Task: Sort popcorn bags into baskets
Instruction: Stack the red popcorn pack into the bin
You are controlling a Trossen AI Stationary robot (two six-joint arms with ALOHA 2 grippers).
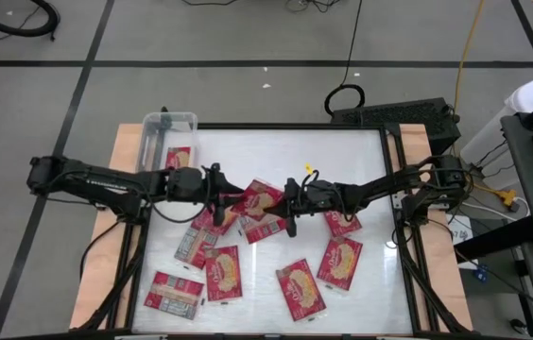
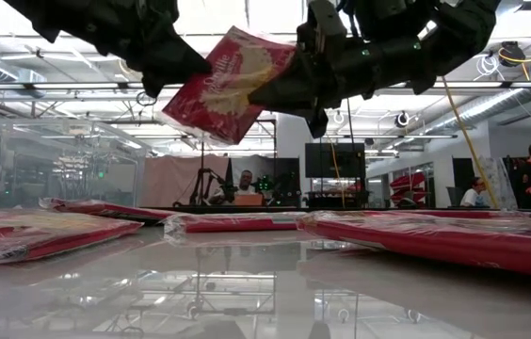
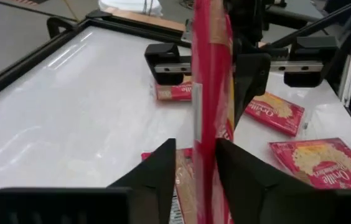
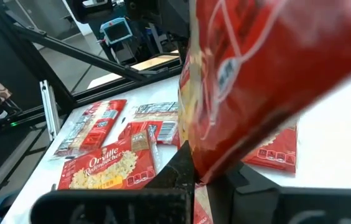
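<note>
Glossy white table (image 1: 276,156), workshop behind, right gripper (image 1: 290,203) jaws clamped on popcorn bag (image 1: 259,198), left gripper (image 1: 217,192) jaws flanking it.

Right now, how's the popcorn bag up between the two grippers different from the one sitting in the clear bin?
The raised popcorn bag hangs tilted above mid-table, gripped by the right gripper with the left gripper closing around its other edge. The bag in the bin lies flat, untouched, inside the clear bin. Both are red packets.

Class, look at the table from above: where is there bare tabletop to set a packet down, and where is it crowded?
Bare: the far stretch between the clear bin and the table's right edge. Crowded: the near half, strewn with popcorn bags.
</note>
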